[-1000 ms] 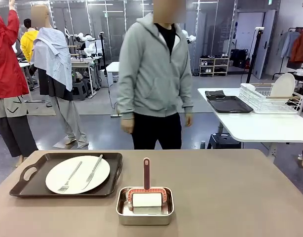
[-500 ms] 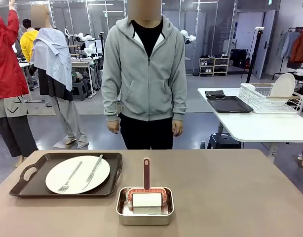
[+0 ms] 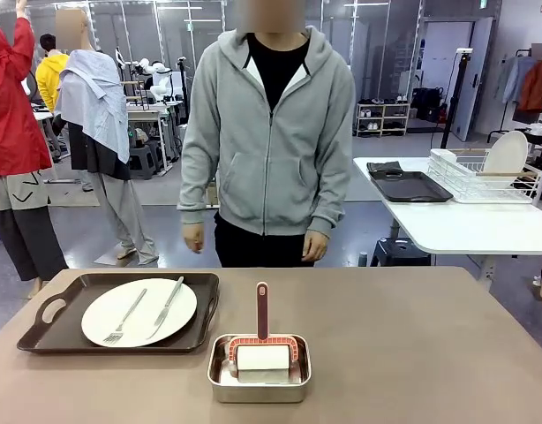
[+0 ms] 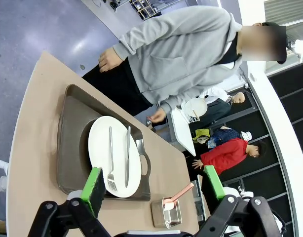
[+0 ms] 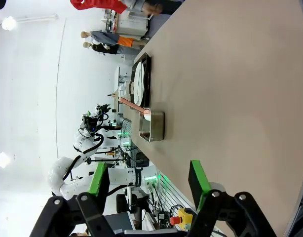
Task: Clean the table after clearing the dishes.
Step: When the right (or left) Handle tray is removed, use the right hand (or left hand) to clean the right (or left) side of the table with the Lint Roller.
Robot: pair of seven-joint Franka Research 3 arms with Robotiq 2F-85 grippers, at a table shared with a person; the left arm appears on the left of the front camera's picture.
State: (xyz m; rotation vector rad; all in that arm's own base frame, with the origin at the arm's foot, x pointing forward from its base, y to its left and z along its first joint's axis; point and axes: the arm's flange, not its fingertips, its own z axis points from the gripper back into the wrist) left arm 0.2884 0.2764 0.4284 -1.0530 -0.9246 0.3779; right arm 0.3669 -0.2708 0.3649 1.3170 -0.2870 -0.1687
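The coming move turns on where the one loaded tray [image 3: 207,305] lies. It sits on the desk [image 3: 412,336] toward the far-left corner, its long axis parallel to the far edge. One short end, with its cut-out handle, faces the left edge, and the other faces the middle of the desk. On the tray rests a white plate [image 3: 99,311] with a fork [image 3: 127,315] and a knife [image 3: 167,307] side by side across it, both slanting from near-left to far-right. That puts the dishes on the left arm's side. In the left wrist view the tray lies ahead of the left end effector [image 4: 152,180], whose fingers stand apart with nothing between them, held up off the desk. The right end effector [image 5: 146,177] is likewise spread and empty. From it the tray lies well apart, beyond the steel pan [image 3: 259,389] that stands at the middle of the near edge. The left arm is therefore judged the nearer one for a lift at the tray's handle end. The person [image 3: 271,150] stands just beyond the far edge with hands hanging down, near the tray's right end, and may equally be the one to take it. The roller [image 3: 262,356] rests in the steel pan, its red handle pointing at the far edge; wiping looks to come once the tray is off the desk.
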